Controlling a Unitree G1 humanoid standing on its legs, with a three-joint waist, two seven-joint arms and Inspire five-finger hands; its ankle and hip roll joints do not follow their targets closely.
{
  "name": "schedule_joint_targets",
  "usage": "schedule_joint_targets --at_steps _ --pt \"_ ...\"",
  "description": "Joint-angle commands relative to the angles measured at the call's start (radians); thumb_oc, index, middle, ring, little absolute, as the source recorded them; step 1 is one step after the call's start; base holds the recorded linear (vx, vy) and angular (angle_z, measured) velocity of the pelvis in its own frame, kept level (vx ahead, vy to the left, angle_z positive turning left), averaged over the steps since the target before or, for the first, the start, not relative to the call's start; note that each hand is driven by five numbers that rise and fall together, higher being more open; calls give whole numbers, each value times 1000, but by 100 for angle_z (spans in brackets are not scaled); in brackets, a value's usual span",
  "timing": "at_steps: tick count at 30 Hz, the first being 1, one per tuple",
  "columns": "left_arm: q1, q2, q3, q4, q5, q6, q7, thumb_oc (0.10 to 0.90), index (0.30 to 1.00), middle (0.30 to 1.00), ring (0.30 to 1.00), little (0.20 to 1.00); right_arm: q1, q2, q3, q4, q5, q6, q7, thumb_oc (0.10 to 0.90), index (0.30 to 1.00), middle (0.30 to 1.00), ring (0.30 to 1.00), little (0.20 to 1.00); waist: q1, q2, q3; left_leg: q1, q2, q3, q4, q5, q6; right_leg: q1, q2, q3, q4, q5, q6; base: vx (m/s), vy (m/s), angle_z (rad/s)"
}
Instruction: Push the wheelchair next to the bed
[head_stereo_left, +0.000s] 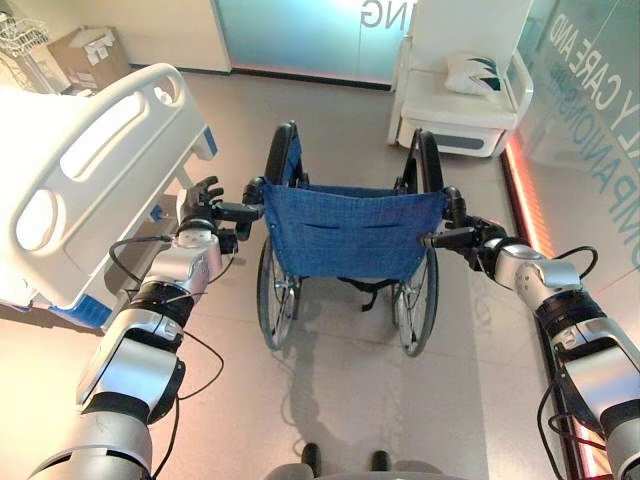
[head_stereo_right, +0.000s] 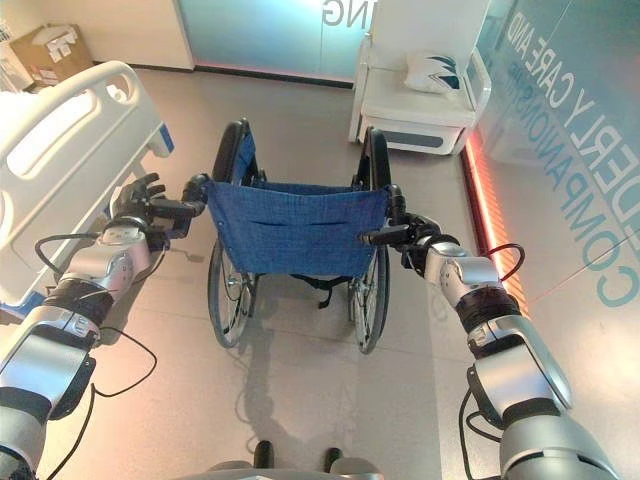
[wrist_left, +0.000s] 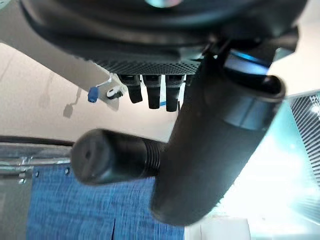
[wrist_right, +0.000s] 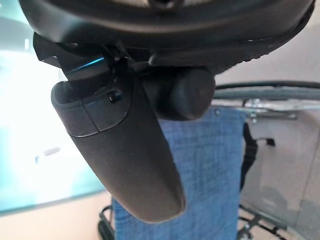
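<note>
On the tiled floor, right of the white bed (head_stereo_left: 90, 180), the left robot hand (head_stereo_left: 205, 205) and right robot hand (head_stereo_left: 478, 240) are each at a push handle of the blue-backed wheelchair (head_stereo_left: 350, 235), facing a far white armchair (head_stereo_left: 460, 100)

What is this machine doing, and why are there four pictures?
It is a robot with two silver arms and dark hands. Two pictures come from cameras on its head, looking down; the other two come from cameras on its wrists, very close up. In front of it stands a wheelchair with a blue cloth back. The left hand is at the left handle, and the right hand is at the right handle. The thumbs lie by the handles, but the fingers are still open. A white bed stands at the robot's left, and a white armchair is farther ahead.
</note>
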Motion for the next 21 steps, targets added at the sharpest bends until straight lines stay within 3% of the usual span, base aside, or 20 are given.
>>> schedule_joint_targets --at_steps 1,12,21 --pt "-152 8 -10 23 -8 -110 -15 800 900 900 900 900 -128 17 15 -86 -3 -122 20 800 900 900 900 900 10 0 -41 4 -69 31 9 -50 19 -61 39 -8 47 67 -18 0 0 0" --pt "-179 27 -14 76 17 -58 -66 800 900 900 900 900 -163 11 30 -92 8 -130 27 800 900 900 900 900 1 -1 -21 -7 -69 38 15 -49 21 -82 37 4 62 69 -18 3 8 -4" --pt "-143 6 -16 56 -96 11 -264 800 900 900 900 900 -148 19 13 -162 -23 -215 37 800 900 900 900 900 -5 10 -15 -7 -71 43 19 -52 25 -86 34 7 65 70 -16 7 4 -2"
